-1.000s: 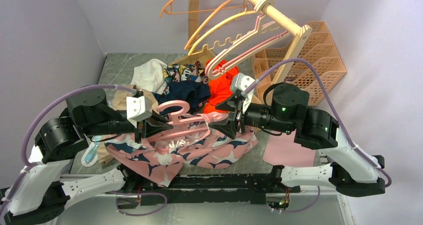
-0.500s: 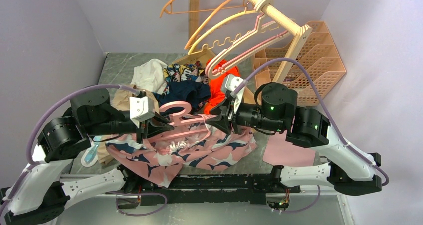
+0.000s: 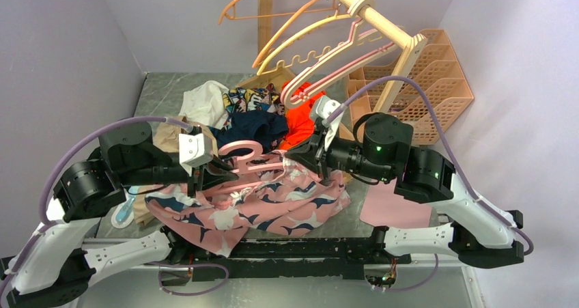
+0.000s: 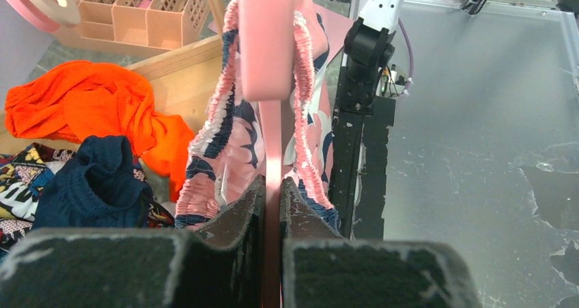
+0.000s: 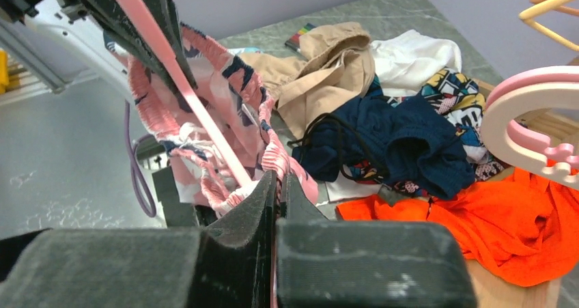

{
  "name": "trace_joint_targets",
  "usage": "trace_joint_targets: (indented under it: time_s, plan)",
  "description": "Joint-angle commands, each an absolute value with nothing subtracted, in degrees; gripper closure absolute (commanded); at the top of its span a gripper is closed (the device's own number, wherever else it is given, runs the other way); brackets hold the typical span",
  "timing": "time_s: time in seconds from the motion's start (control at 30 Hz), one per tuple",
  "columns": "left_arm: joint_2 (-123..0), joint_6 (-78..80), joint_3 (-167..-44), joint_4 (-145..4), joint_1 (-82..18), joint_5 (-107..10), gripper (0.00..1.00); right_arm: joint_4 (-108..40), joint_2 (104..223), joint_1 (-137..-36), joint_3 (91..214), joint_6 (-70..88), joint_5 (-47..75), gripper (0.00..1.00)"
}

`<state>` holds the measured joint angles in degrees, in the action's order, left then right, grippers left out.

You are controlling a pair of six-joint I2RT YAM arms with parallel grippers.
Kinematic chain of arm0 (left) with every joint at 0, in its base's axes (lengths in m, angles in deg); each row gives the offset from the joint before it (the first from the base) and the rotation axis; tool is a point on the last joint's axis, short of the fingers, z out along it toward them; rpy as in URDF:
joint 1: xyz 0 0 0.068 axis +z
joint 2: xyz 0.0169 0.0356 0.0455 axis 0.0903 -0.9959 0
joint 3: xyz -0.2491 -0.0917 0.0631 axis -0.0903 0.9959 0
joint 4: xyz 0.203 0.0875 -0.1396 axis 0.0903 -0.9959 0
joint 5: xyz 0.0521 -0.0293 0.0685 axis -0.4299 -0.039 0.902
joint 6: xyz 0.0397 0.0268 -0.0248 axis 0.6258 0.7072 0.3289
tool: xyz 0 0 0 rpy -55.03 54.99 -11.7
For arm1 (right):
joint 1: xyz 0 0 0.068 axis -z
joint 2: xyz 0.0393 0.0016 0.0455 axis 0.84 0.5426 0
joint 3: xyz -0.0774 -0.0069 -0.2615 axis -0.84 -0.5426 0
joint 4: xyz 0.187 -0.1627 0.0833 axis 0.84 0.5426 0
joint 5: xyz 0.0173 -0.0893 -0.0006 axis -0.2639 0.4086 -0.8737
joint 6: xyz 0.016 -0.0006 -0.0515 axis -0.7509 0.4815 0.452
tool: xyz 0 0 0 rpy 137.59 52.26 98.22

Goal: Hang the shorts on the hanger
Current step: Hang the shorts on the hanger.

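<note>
The shorts [image 3: 273, 202], pink with a navy and white print, hang in front of both arms, their gathered waistband [image 4: 217, 127] draped around the hanger. The pink hanger [image 3: 240, 148] is held level above the table edge, hook pointing back. My left gripper [image 3: 218, 166] is shut on the hanger's thin bar [image 4: 271, 137] near its left end. My right gripper [image 3: 292, 154] is at the hanger's right end, shut on a fold of the waistband [image 5: 270, 158]. In the right wrist view the hanger bar [image 5: 191, 96] runs diagonally through the waistband opening.
Behind lie an orange-red garment [image 3: 300, 120], a navy garment [image 3: 256, 127], a white one [image 3: 205, 100] and a tan one [image 5: 328, 69]. A wooden rail [image 3: 362, 11] carries orange, yellow and pink hangers. A peach slotted organizer [image 3: 423, 76] stands right; a pink cloth [image 3: 396, 205] lies near the right arm.
My right gripper went from open to shut on the waistband at the hanger's right end and moved slightly left. The left gripper kept its hold on the hanger.
</note>
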<state>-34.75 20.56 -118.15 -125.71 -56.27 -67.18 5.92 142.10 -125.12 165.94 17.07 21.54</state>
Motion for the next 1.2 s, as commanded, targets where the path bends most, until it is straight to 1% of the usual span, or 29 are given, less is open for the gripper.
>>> trace_joint_targets:
  time_s: [0.0,0.13,0.23,0.27,0.33,0.4,0.43,0.47,0.63,0.77,0.8,0.87,1.17]
  plan:
    - [-34.5,20.0,-117.7,-122.0,-56.1,-70.2,0.93,2.1,141.2,-125.1,166.6,14.2,26.3,1.0]
    - [-34.5,20.1,-118.0,-121.3,-56.1,-70.8,0.93,5.9,143.7,-125.0,168.5,12.5,31.8,1.0]
    - [-34.3,20.3,-119.2,-121.0,-56.1,-71.0,0.93,10.6,146.0,-125.1,169.8,10.5,38.6,1.0]
    - [-34.1,20.4,-119.5,-121.0,-56.1,-71.1,0.93,12.3,146.7,-125.1,170.6,9.8,40.8,0.93]
    - [-33.8,20.4,-120.1,-120.7,-56.1,-71.2,0.93,13.6,146.7,-125.1,171.7,9.4,41.4,0.6]
    - [-33.6,20.5,-120.6,-120.5,-56.1,-71.4,0.93,12.3,145.4,-125.2,172.7,9.4,40.4,0.33]
    - [-33.6,20.5,-120.9,-120.7,-56.1,-71.3,0.93,11.6,144.8,-125.2,173.7,10.2,39.3,0.26]
    - [-33.6,20.6,-121.2,-120.9,-56.1,-71.2,0.93,11.2,144.4,-125.1,175.0,11.0,37.5,0.24]
    - [-34.3,21.0,-125.3,-122.4,-56.1,-70.8,0.93,11.8,143.9,-125.2,183.7,16.4,24.5,0.24]
    - [-38.1,22.5,-136.2,-125.1,-56.1,-71.0,0.93,15.1,149.2,-125.1,197.2,19.3,18.8,0.23]
    - [-39.6,23.0,-138.4,-125.6,-56.1,-71.1,0.93,14.2,150.0,-125.2,198.8,19.4,17.6,0.24]
    - [-40.8,23.5,-139.9,-125.8,-56.1,-71.5,0.93,11.3,150.5,-125.3,198.4,19.7,14.7,0.24]
    - [-41.3,22.4,-132.5,-121.2,-56.1,-74.4,0.93,9.6,155.1,-125.3,192.2,20.8,4.2,0.27]
